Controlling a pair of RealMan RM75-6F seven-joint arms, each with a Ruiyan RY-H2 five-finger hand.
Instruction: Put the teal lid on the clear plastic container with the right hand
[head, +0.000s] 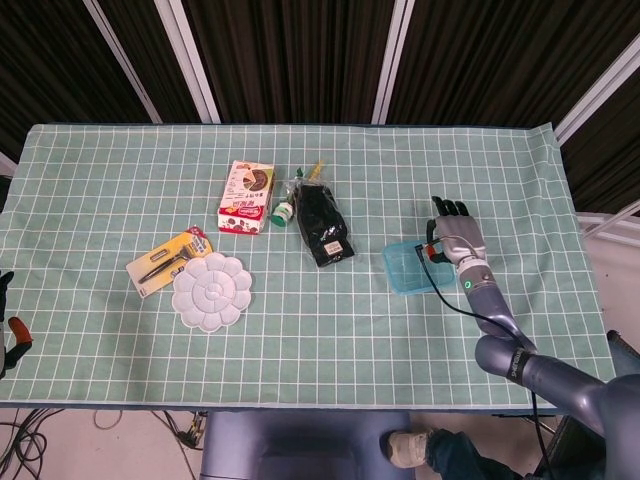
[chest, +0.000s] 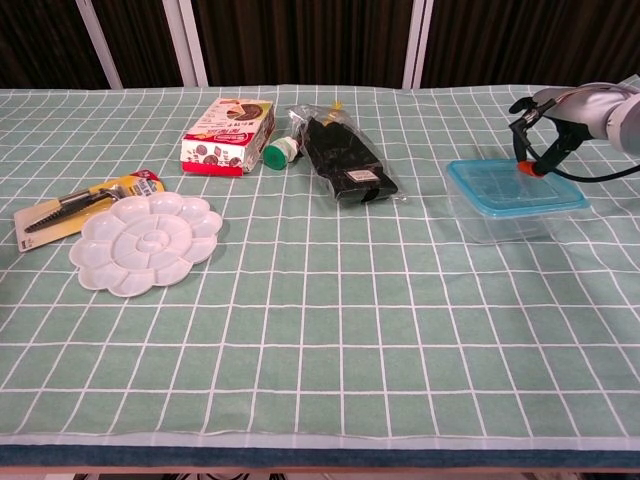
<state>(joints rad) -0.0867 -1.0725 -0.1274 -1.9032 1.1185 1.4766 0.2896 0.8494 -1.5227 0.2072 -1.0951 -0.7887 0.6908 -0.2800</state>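
While the teal lid (chest: 515, 186) sits on the clear plastic container (chest: 505, 218) near the table's right edge, its long axis runs roughly left-right in the chest view, slightly skewed to the cloth grid. Whether it's seated all round I can't tell. Right hand (chest: 545, 120) is over the lid's far right corner, an orange-tipped finger (chest: 524, 170) down at the lid surface. It pinches the lid's far edge, thumb and index finger together. Right forearm is cut off by the chest-view frame edge. Left hand (head: 6, 320) is only a sliver at the head view's left edge, off the table; its state is unreadable.
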